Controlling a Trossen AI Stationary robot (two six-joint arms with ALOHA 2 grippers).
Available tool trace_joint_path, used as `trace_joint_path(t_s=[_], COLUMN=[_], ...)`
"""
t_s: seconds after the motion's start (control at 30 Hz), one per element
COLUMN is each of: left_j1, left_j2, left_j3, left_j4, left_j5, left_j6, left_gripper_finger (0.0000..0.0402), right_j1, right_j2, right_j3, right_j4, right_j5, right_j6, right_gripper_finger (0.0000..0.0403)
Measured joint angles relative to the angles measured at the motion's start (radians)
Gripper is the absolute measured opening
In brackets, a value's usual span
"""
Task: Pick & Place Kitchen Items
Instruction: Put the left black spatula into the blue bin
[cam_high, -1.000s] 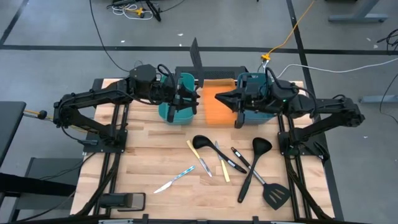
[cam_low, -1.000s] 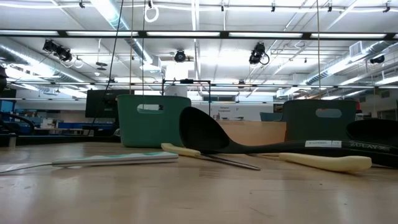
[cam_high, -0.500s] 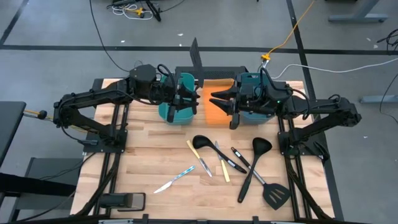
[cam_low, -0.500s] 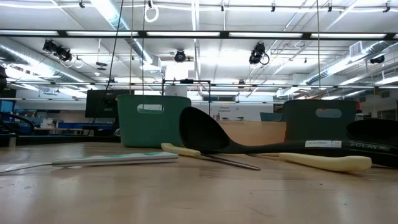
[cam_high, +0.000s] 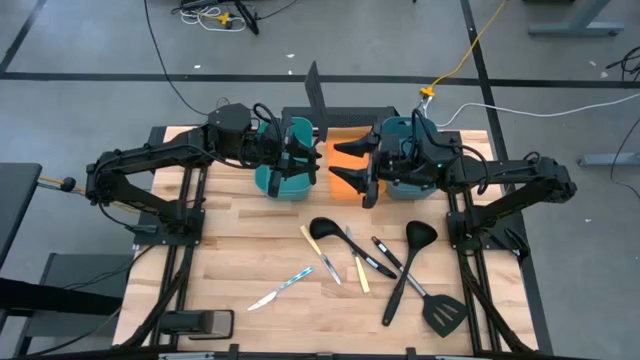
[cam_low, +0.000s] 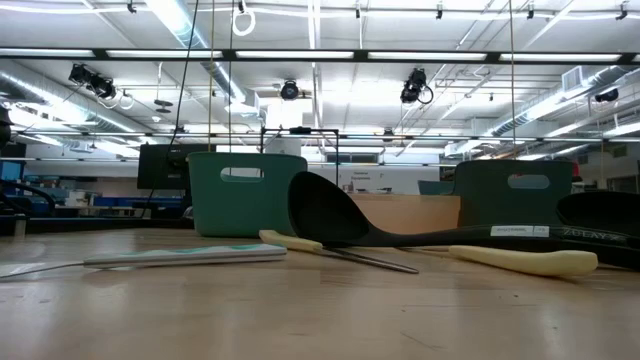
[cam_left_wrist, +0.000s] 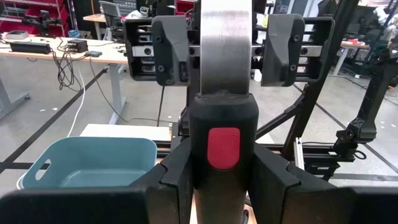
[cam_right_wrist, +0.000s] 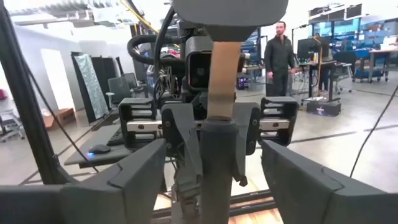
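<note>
Right claw (cam_high: 352, 172) spreads over the orange tray (cam_high: 335, 186)

Right claw has gone from nearly pressed together to wide apart within the last second, and has edged along the tray toward the left arm. Left arm has not shifted.

Near edge of the desk (cam_high: 230, 250): a light-blue-handled knife (cam_high: 284, 287) lies alone. A black spatula (cam_high: 441, 311) lies off toward the right arm's side.

Mid-desk: a loose cluster. A black ladle (cam_high: 409, 255) lies near the spatula. A black spoon (cam_high: 324, 228), a pale yellow-handled knife (cam_high: 360, 273) and a second pale yellow-handled knife (cam_high: 381, 256) lie close together. Whether they touch, cannot tell.

Far side: two teal bins, left bin (cam_high: 283, 183) and right bin (cam_high: 404, 187), flank the tray.
- Left claw (cam_high: 300, 162) hangs over the left bin, pinching a black-handled utensil (cam_left_wrist: 222, 149) with a red spot on its grip.
- Right claw faces it. In the right wrist view its fingers (cam_right_wrist: 134, 180) stand clear on either side of a dark shaft.

Beyond the desk: a person (cam_right_wrist: 280, 46) stands in the room.
</note>
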Motion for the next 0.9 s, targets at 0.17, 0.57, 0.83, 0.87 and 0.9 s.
trace_joint_path(t_s=[0.17, 0.57, 0.83, 0.87, 0.9], left_j1=[0.0, 0.0, 0.0, 0.0, 0.0], left_j2=[0.0, 0.0, 0.0, 0.0, 0.0], left_j3=[0.0, 0.0, 0.0, 0.0, 0.0], left_j4=[0.0, 0.0, 0.0, 0.0, 0.0], left_j5=[0.0, 0.0, 0.0, 0.0, 0.0], left_j6=[0.0, 0.002, 0.001, 0.001, 0.001], left_gripper_finger=[0.0119, 0.0119, 0.0119, 0.0119, 0.0119], right_j1=[-0.001, -0.033, -0.056, -0.057, -0.057], right_j2=[0.004, 0.01, 0.026, 0.027, 0.027], right_j3=[0.0, 0.0, 0.0, 0.0, 0.0], right_j4=[-0.001, 0.051, 0.083, 0.081, 0.082], right_j5=[0.024, 0.012, -0.021, -0.022, -0.022], right_j6=[0.018, 0.018, 0.021, 0.027, 0.028], right_gripper_finger=[0.0288, 0.0289, 0.0289, 0.0289, 0.0288])
